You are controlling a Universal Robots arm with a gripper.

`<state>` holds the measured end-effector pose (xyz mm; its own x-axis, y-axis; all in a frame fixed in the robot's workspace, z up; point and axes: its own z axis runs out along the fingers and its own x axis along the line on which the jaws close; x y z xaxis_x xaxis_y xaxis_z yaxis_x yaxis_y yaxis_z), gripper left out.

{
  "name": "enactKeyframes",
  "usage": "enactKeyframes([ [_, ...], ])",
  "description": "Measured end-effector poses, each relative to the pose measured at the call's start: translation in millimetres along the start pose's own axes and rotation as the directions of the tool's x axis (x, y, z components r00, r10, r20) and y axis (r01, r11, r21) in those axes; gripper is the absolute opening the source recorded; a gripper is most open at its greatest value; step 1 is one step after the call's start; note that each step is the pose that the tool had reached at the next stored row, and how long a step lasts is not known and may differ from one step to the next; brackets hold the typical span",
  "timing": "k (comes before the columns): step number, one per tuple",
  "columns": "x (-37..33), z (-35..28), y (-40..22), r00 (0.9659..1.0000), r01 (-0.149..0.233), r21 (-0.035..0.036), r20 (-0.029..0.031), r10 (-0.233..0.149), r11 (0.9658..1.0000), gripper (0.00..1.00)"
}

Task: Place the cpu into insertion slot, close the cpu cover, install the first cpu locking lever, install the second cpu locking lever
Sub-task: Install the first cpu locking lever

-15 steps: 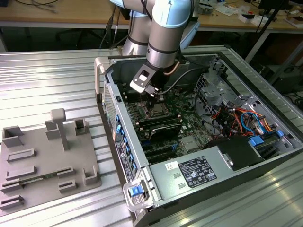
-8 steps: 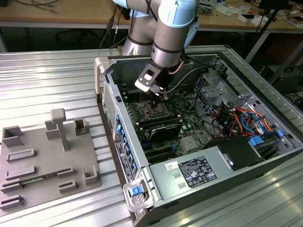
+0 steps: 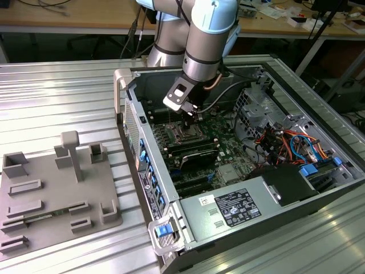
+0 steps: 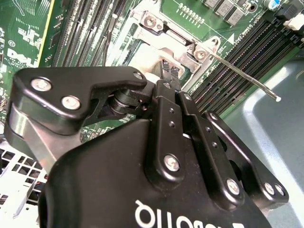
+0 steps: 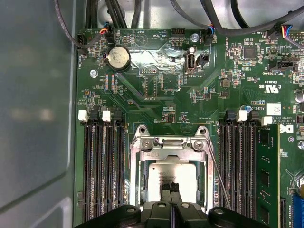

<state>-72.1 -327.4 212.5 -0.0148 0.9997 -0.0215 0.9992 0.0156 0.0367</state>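
Fingers (image 5: 166,190), apparently closed, just above the seated cpu (image 5: 159,172)

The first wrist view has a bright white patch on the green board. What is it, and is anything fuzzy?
In the first wrist view, that patch is light glaring off the glossy green circuit board, the small silver-grey square cpu shines pale too, and the grey metal case wall looks hazy; in the exterior view, the open grey computer case is shadowy inside.
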Motion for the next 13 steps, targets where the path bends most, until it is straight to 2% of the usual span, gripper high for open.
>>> enactKeyframes([
  [8,0.0,-0.9,0.1,1.0000,0.000,0.0001,0.0002,0.000,1.0000,0.11],
  [13,-0.2,-11.8,0.5,1.0000,0.000,0.0000,0.0000,0.000,1.0000,0.11],
])
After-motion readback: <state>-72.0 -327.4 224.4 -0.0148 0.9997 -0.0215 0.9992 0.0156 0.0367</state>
